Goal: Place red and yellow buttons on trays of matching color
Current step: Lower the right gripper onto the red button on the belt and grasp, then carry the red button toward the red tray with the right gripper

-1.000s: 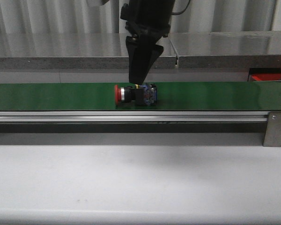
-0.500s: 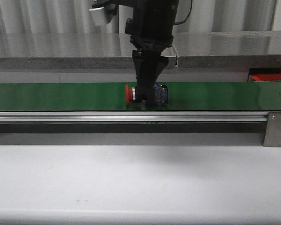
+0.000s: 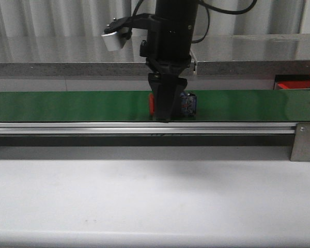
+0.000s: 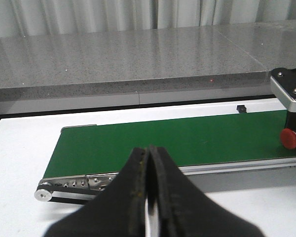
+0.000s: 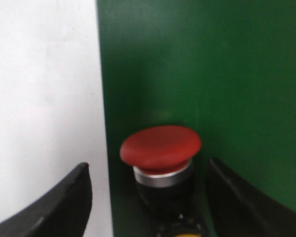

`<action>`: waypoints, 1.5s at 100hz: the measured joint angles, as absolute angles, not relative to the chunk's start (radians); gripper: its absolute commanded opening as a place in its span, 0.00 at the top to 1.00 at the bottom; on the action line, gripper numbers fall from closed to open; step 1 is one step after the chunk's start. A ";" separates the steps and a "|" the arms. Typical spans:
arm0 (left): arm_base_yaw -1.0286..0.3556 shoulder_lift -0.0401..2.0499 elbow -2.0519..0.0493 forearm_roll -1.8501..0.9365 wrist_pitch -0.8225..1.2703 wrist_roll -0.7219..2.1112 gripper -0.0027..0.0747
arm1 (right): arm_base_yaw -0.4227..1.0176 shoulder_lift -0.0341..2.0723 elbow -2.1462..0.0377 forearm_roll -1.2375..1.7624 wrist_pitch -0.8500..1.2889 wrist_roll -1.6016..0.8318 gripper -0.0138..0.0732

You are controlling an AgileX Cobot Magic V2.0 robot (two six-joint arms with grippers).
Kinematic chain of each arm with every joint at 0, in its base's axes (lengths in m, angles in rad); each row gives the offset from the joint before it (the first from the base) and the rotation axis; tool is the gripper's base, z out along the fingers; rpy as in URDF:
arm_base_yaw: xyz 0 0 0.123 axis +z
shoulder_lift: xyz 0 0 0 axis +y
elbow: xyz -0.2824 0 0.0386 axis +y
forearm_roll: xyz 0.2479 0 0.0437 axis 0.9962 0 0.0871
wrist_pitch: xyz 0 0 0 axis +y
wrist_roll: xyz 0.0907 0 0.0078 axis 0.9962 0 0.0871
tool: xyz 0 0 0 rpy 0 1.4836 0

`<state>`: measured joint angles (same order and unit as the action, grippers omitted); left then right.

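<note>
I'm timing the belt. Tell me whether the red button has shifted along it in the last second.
Yes. The red button has moved right along the green belt, closer to the fixed metal bracket at the belt's right end.

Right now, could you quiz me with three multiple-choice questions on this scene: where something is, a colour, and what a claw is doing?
1. Where does the round-capped push button lie?
A. on the long glossy green belt
B. on the white table
C. in a tray

2. What colour is its cap?
A. yellow
B. red
C. blue

3. How do the right gripper's jaws stand?
A. clamped on the button
B. shut, empty
C. open, one either side of the button

Answers: 1 A, green lies under it; 2 B, the cap shows red; 3 C, gaps show beside the button.
</note>
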<state>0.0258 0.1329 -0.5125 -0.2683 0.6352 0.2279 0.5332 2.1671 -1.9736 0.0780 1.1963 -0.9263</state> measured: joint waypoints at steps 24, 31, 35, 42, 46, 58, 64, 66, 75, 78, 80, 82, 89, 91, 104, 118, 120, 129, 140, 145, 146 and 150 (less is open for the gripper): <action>0.026 0.133 -0.512 -0.268 0.635 0.228 0.99 | 0.533 2.196 -1.974 0.053 1.226 -0.879 0.72; 0.026 0.133 -0.512 -0.268 0.635 0.228 0.99 | 0.533 2.196 -1.974 0.037 1.236 -0.863 0.79; 0.026 0.133 -0.512 -0.268 0.635 0.228 0.99 | 0.533 2.196 -1.974 0.033 1.240 -0.853 0.79; 0.026 0.133 -0.512 -0.268 0.635 0.228 0.99 | 0.533 2.194 -1.974 0.026 1.248 -0.844 0.79; 0.026 0.133 -0.512 -0.268 0.635 0.228 0.99 | 0.533 2.189 -1.976 0.024 1.249 -0.840 0.79; 0.026 0.133 -0.512 -0.268 0.635 0.228 0.99 | 0.533 2.151 -1.993 0.022 1.250 -0.826 0.79; 0.026 0.133 -0.512 -0.268 0.635 0.228 0.99 | 0.533 2.109 -2.010 0.022 1.243 -0.822 0.79; 0.026 0.133 -0.512 -0.268 0.635 0.228 0.99 | 0.531 2.092 -2.017 0.021 1.241 -0.822 0.79; 0.026 0.133 -0.512 -0.268 0.635 0.228 0.99 | 0.515 2.009 -2.047 0.021 1.241 -0.820 0.79; 0.026 0.133 -0.512 -0.268 0.635 0.228 0.99 | 0.505 1.981 -2.056 0.023 1.241 -0.820 0.79; 0.026 0.133 -0.512 -0.268 0.635 0.228 0.99 | 0.495 1.961 -2.062 0.025 1.241 -0.820 0.79; 0.026 0.133 -0.512 -0.268 0.635 0.228 0.99 | 0.484 1.941 -2.069 0.029 1.241 -0.820 0.79; 0.026 0.133 -0.512 -0.268 0.635 0.228 0.99 | 0.432 1.876 -2.082 0.048 1.243 -0.818 0.79; 0.026 0.133 -0.512 -0.268 0.635 0.228 0.99 | 0.412 1.864 -2.084 0.054 1.245 -0.818 0.79; 0.026 0.133 -0.512 -0.268 0.635 0.228 0.99 | 0.253 1.775 -2.091 0.138 1.249 -0.818 0.79; 0.026 0.133 -0.512 -0.268 0.635 0.228 0.99 | 0.025 1.749 -2.091 0.278 1.227 -0.816 0.79; 0.026 0.133 -0.512 -0.268 0.635 0.228 0.99 | -0.011 1.749 -2.091 0.303 1.219 -0.816 0.79; 0.026 0.133 -0.512 -0.268 0.635 0.228 0.99 | -0.158 1.749 -2.063 0.412 1.161 -0.833 0.79; 0.026 0.133 -0.512 -0.268 0.635 0.228 0.99 | -0.312 1.749 -1.989 0.544 1.036 -0.899 0.79; 0.026 0.133 -0.512 -0.268 0.635 0.228 0.99 | -0.367 1.749 -1.944 0.625 0.967 -0.945 0.79; 0.026 0.133 -0.512 -0.268 0.635 0.228 0.99 | -0.380 1.749 -1.937 0.636 0.957 -0.961 0.79; 0.026 0.133 -0.512 -0.268 0.635 0.228 0.99 | -0.412 1.749 -1.894 0.709 0.895 -1.007 0.79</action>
